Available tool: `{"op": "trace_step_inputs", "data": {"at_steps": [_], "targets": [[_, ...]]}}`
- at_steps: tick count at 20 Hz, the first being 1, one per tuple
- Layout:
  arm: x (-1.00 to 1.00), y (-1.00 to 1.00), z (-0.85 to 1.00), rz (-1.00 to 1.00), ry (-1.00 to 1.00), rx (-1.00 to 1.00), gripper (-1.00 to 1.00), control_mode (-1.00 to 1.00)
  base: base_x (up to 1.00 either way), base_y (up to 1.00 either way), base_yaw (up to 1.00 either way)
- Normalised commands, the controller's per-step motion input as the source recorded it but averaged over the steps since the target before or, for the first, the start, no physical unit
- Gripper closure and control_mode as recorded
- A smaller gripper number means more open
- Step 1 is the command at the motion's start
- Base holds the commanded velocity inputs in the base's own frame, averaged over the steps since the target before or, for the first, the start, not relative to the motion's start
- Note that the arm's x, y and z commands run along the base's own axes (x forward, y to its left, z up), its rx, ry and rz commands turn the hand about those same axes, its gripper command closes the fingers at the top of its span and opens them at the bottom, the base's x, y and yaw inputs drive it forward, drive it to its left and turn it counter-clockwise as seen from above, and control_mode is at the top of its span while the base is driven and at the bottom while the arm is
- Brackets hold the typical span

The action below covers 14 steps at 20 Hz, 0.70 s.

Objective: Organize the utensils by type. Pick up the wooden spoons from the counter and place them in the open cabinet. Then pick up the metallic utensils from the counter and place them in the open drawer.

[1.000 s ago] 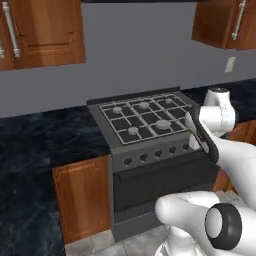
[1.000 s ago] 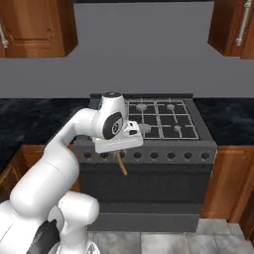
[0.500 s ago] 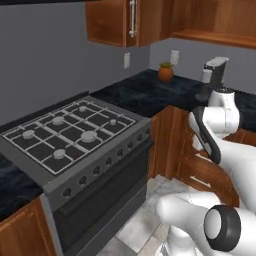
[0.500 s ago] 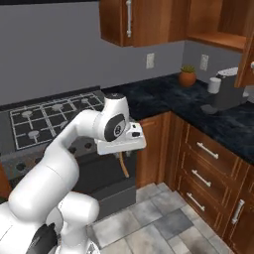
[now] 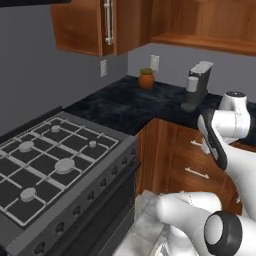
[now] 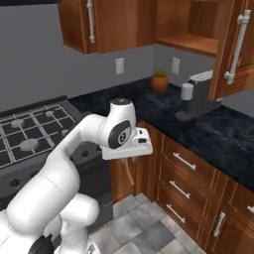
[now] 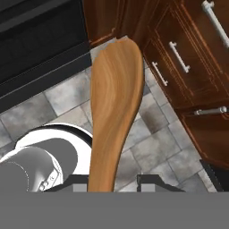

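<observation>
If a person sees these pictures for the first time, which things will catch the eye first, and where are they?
The white arm's gripper is shut on a wooden spoon that hangs down in front of the base cabinets, above the tiled floor. On the black counter in the corner stand a coffee machine and a small potted plant. Above, the open cabinet shows its shelf.

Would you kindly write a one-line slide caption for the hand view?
Claw shut on a wooden spoon, carried above the grey tiled floor beside brown base drawers.

Count: one wooden spoon [image 7: 112,116]; one potted plant [image 6: 159,80]; one coffee machine [image 6: 201,94]; apparently five stove burners [image 5: 65,165].
</observation>
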Motion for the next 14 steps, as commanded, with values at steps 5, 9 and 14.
{"op": "trace_step_inputs", "data": {"at_steps": [5,9,14], "targets": [[0.00,0.00,0.00,0.00,0.00,0.00,1.00,1.00,0.96,0.00,0.00],[0.00,0.00,0.00,0.00,0.00,0.00,1.00,1.00,0.70,0.02,-0.11],[0.00,0.00,0.00,0.00,0.00,0.00,1.00,1.00,0.51,0.01,-0.52]]}}
